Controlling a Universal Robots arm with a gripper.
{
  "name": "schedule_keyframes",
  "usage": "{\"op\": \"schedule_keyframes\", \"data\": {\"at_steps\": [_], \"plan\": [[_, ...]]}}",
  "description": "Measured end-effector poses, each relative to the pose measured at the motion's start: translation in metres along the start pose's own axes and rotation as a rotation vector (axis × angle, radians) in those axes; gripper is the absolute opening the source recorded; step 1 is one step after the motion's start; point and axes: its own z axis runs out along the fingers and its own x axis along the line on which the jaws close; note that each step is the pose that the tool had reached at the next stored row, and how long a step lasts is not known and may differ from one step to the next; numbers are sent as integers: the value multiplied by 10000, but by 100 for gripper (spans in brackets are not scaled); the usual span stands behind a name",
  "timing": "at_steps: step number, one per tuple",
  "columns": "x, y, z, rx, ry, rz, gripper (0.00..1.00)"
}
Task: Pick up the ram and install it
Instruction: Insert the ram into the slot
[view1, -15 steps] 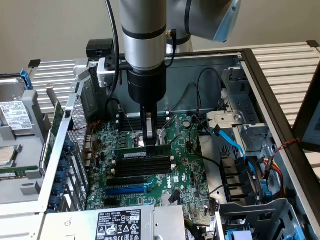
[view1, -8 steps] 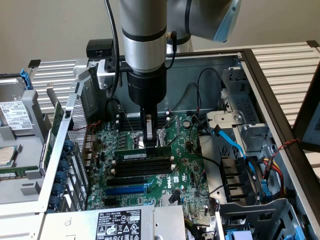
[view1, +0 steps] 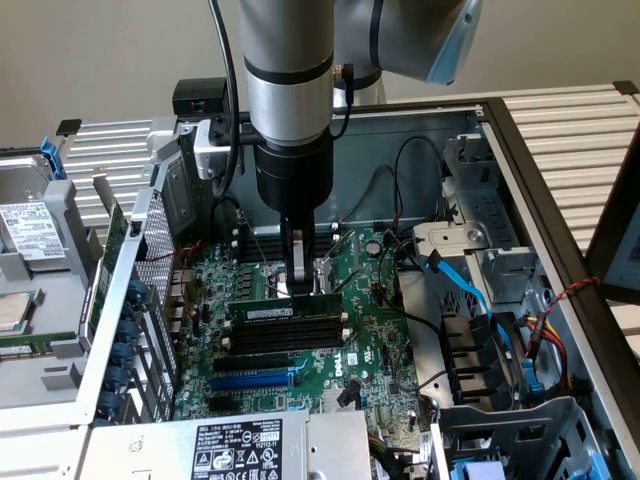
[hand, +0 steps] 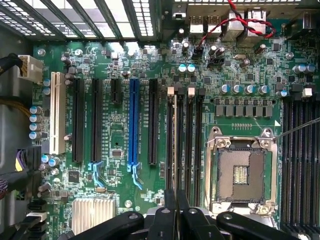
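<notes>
Black gripper (view1: 300, 289): your two fingers (hand: 170, 207) are pressed together, clamped on the top edge of the ram (view1: 268, 313) near its middle.
Ram: a green stick with a white label. It stands on its long edge among the long black slots (view1: 285, 338). From the wrist you see it edge-on, a pale line running out from between the fingers. You cannot tell how deep it sits.
Slots: more of them lie bare just beside the ram, on the side toward the blue slot (view1: 255, 381). Look for the white clips (hand: 171, 91) at their ends.
Socket: the open, metal-framed socket (hand: 241, 172) lies just past the black slots, on the side away from the blue slot.
Board: everything above sits on a green circuit board (hand: 120, 125). A finned metal block (hand: 94, 212) stands near the foot of the blue slot.
Arm: your silver arm (view1: 290, 80) comes straight down into the case (view1: 520, 160).
Case: grey metal with its side open. A blue cable (view1: 470, 285) loops over the bays at the exterior view's right, and a labelled grey box (view1: 235, 450) sits at the near edge.
Wires: a red and black twisted pair (hand: 245, 22) runs by the metal ports at the board's edge.
</notes>
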Motion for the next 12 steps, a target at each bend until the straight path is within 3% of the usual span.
{"op": "schedule_keyframes", "data": {"at_steps": [7,12], "plan": [[1,1,7,-143,4,-4,13],[5,-1,9,-147,13,-5,13]]}}
